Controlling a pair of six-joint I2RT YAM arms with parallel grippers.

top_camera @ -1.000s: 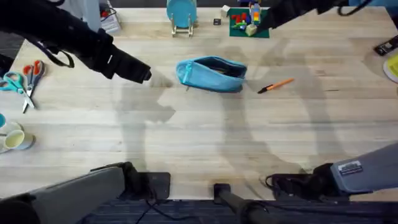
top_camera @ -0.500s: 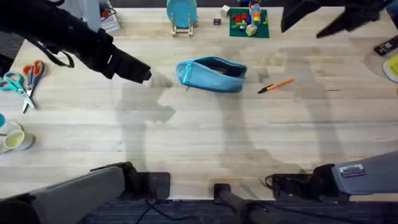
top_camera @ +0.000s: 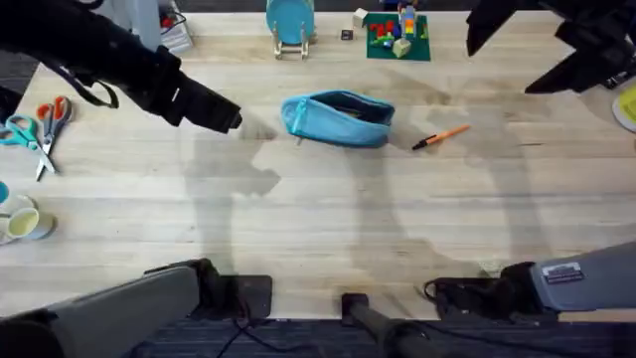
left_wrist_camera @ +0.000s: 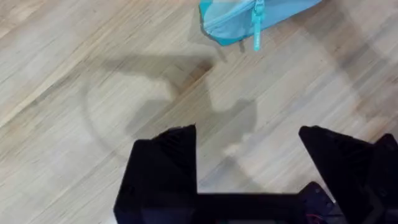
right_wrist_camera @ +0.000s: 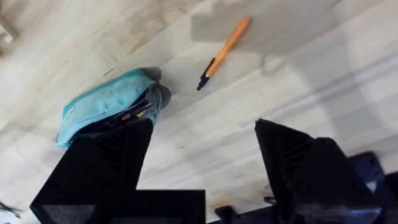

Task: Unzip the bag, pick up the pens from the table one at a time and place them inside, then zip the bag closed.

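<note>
Lying toward the far edge of the pale planked wooden table (top_camera: pixel 328 229), near its middle, the light blue soft fabric pouch (top_camera: pixel 338 118) has its zipper open, dark contents showing in the gap and its teal pull tab (left_wrist_camera: pixel 257 25) hanging at one end. A thin orange stick pen with a black tip (top_camera: pixel 440 136) lies just beside it, toward the right edge. The left gripper (left_wrist_camera: pixel 249 165) hovers near the pouch's left end, jaws spread and empty. The right gripper (right_wrist_camera: pixel 205 152) hangs to the right of pen and pouch, jaws likewise apart, holding nothing.

Jaws spread above the table (right_wrist_camera: pixel 311 93), pen (right_wrist_camera: pixel 224 52) beside unzipped bag (right_wrist_camera: pixel 109 106).
</note>
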